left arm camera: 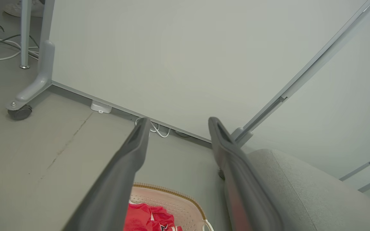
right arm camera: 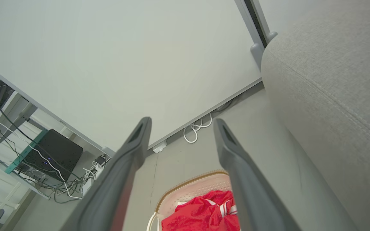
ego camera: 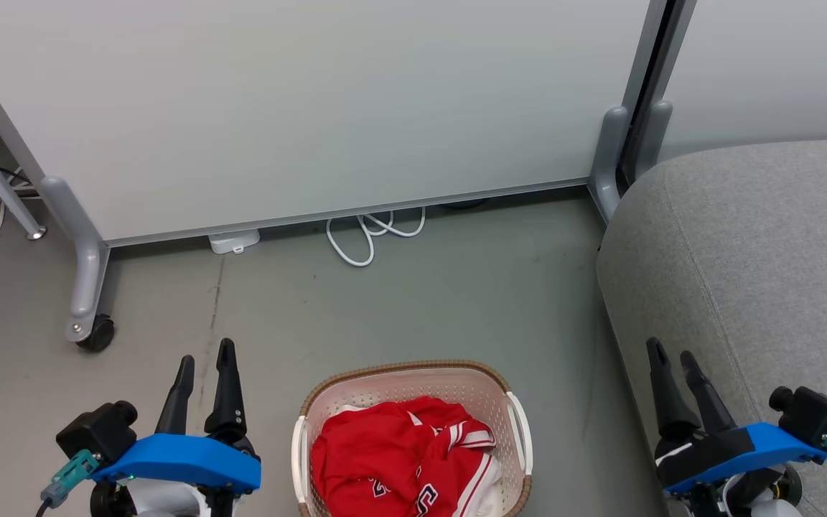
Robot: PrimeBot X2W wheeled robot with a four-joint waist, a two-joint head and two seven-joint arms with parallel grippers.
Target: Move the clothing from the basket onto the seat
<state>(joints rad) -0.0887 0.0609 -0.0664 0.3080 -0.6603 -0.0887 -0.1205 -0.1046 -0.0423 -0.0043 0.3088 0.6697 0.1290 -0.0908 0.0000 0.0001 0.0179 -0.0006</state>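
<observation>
1. We see the clothing [ego camera: 403, 459] heaped in the basket [ego camera: 399, 368], at 4 o'clock from our left gripper [ego camera: 206, 352] and 8 o'clock from the right gripper [ego camera: 670, 351].
2. Both grippers are spread wide, holding nothing.
3. The left looks nearer; the seat [ego camera: 765, 273] lies at 3 o'clock of the basket.

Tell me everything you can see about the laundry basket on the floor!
The basket is cream plastic, dotted with little holes, with rounded corners and a brown woven-looking rim. A white handle curves along each side. It stands upright on the grey floor, left of the grey seat and apart from it. Crumpled red clothing with white trim fills it. Its near end is cut off by the head view's bottom edge. Nothing else touches it.
</observation>
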